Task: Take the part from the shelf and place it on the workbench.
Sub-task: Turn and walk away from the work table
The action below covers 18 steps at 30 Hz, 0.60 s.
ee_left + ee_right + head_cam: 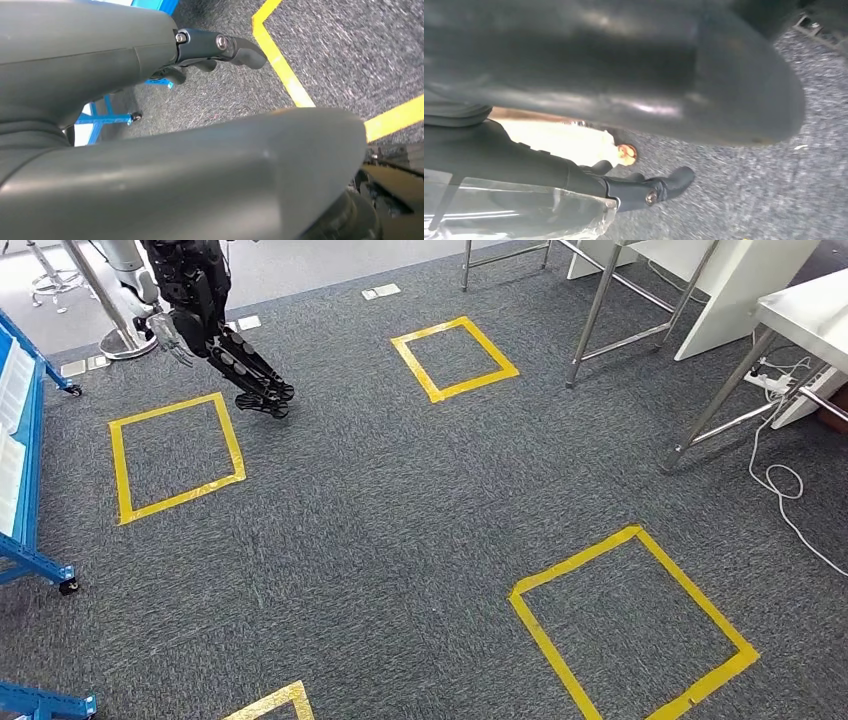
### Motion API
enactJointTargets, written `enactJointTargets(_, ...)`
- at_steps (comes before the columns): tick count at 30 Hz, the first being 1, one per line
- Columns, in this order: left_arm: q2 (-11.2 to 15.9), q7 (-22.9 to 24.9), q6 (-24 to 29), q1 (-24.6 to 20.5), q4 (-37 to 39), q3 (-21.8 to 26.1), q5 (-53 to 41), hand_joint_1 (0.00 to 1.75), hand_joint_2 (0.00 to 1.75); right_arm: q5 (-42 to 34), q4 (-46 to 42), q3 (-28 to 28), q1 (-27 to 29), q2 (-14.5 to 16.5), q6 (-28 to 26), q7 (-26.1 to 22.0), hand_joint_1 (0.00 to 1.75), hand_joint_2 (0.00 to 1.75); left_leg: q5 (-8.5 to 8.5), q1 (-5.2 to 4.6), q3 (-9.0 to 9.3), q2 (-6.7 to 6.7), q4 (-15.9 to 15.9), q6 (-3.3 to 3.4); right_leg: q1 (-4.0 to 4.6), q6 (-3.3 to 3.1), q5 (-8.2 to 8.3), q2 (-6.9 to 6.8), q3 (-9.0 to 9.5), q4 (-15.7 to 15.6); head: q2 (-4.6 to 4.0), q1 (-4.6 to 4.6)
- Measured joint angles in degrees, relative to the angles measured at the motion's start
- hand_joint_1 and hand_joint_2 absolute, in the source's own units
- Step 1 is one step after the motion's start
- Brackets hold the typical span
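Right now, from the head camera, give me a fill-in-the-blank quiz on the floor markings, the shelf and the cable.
1. The tape squares stuck on the carpet are ___.
2. The shelf frame at the left edge is painted ___.
3. The cable trailing on the carpet by the metal table leg is ___.

Missing words: yellow; blue; white.

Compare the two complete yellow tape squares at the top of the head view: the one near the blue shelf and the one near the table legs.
The left tape square is larger in the picture; the upper tape square is smaller. The left one lies beside the blue shelf; the upper one lies beside the metal table legs. Both are yellow outlines on grey carpet, with nothing inside.
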Motion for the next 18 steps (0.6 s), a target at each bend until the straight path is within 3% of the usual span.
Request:
enactJointTargets(1, -0.01, -0.03, 0.0, 0.03, 0.0, -0.01, -0.05, 0.0, 0.0, 0.15, -0.04, 0.01, -0.06, 0.07, -0.26, -0.32, 0.0, 0.0, 0.18, 0.0, 0.15, -0.51, -0.31, 0.42, -0.03, 0.27, -0.27, 0.27, 0.08, 0.22, 0.0, 0.02)
enactJointTargets(3, -0.04, -0.07, 0.05, 0.01, 0.0, -0.05, -0.32, 0.0, 0.0, 0.41, -0.1, 0.01, -0.1, 0.19, -0.86, -1.05, 0.0, 0.0, 0.71, 0.22, 0.41, -1.53, -0.94, 1.26, -0.11, 0.31, -2.13, 2.35, -1.03, 3.33, 0.0, 0.17)
enactJointTargets(4, -0.08, -0.09, 0.22, -0.01, 0.0, -0.09, -0.48, 0.0, 0.0, 0.49, -0.1, 0.01, -0.1, 0.21, -1.07, -1.33, 0.0, 0.0, 0.83, 0.29, 0.41, -2.0, -1.03, 1.51, -0.29, 0.06, -3.77, 3.73, -2.68, 6.69, 0.0, 0.28)
enactJointTargets(6, -0.13, -0.11, 0.95, -0.04, 0.0, -0.21, -0.65, 0.0, 0.0, 0.65, -0.1, 0.01, -0.03, 0.26, -1.27, -1.67, 0.0, 0.0, 0.83, 0.25, 0.33, -3.23, -1.03, 1.78, -0.49, -0.2, -6.77, 4.87, -6.8, 14.59, 0.0, 0.49)
enactJointTargets(7, -0.16, -0.09, 1.39, -0.01, 0.0, -0.27, -0.64, 0.0, 0.0, 0.73, -0.1, 0.01, 0.03, 0.25, -1.29, -1.73, 0.0, 0.0, 0.81, 0.23, 0.34, -3.95, -1.01, 1.8, -0.55, 0.06, -7.18, 5.02, -8.22, 16.88, 0.0, 0.56)
enactJointTargets(8, -0.17, -0.06, 1.73, 0.02, 0.0, -0.33, -0.63, 0.0, 0.0, 0.78, -0.1, 0.01, 0.08, 0.21, -1.29, -1.77, 0.0, 0.0, 0.8, 0.24, 0.38, -4.7, -0.98, 1.79, -0.57, 0.56, -6.57, 5.12, -8.63, 16.97, 0.0, 0.67)
enactJointTargets(10, -0.25, -0.03, 2.12, 0.05, 0.0, -0.45, -0.61, 0.0, 0.0, 0.81, -0.1, 0.01, 0.13, 0.07, -1.32, -1.82, 0.0, 0.0, 0.74, 0.25, 0.55, -6.15, -0.93, 1.65, -0.78, 1.68, -3.02, 5.89, -6.35, 10.76, 0.0, 0.76)
enactJointTargets(11, -0.3, -0.05, 2.3, 0.05, 0.0, -0.51, -0.6, 0.0, 0.0, 0.81, -0.09, 0.01, 0.14, 0.0, -1.33, -1.84, 0.0, 0.0, 0.68, 0.12, 0.58, -6.78, -0.83, 1.46, -0.9, 1.99, -1.13, 6.83, -4.81, 6.63, 0.0, 0.83)
enactJointTargets(12, -0.36, -0.15, 2.54, 0.04, 0.0, -0.58, -0.57, 0.0, 0.0, 0.83, -0.09, 0.01, 0.12, -0.04, -1.34, -1.87, 0.0, 0.0, 0.57, 0.0, 0.59, -7.35, -0.75, 1.17, -1.04, 1.9, 0.29, 7.61, -3.63, 3.44, 0.0, 0.84)
enactJointTargets(14, -0.45, -0.39, 3.22, 0.1, 0.0, -0.67, -0.43, 0.0, 0.0, 0.89, -0.08, 0.01, 0.03, -0.12, -1.34, -1.9, 0.0, 0.0, 0.38, -0.11, 0.48, -8.22, -0.68, 0.37, -0.83, 0.95, 1.3, 8.26, -2.84, 0.99, 0.0, 0.77)
enactJointTargets(16, -0.53, -0.32, 4.36, 0.25, 0.0, -0.69, -0.06, 0.0, 0.0, 0.99, -0.08, 0.01, -0.07, -0.24, -1.35, -1.98, 0.0, 0.0, 0.22, 0.2, 0.27, -8.46, -0.48, -0.35, -0.82, -0.2, 1.52, 7.4, -2.41, 0.86, 0.0, 0.65)
enactJointTargets(18, -0.65, 0.66, 5.89, 0.32, 0.0, -0.69, 0.31, 0.0, 0.0, 1.05, -0.08, 0.01, 0.06, -0.45, -1.52, -2.39, 0.0, 0.0, -1.49, 0.4, -0.89, -6.22, 2.11, -0.88, -1.08, -1.08, 1.77, 6.41, -1.89, 0.61, 0.0, 0.41)
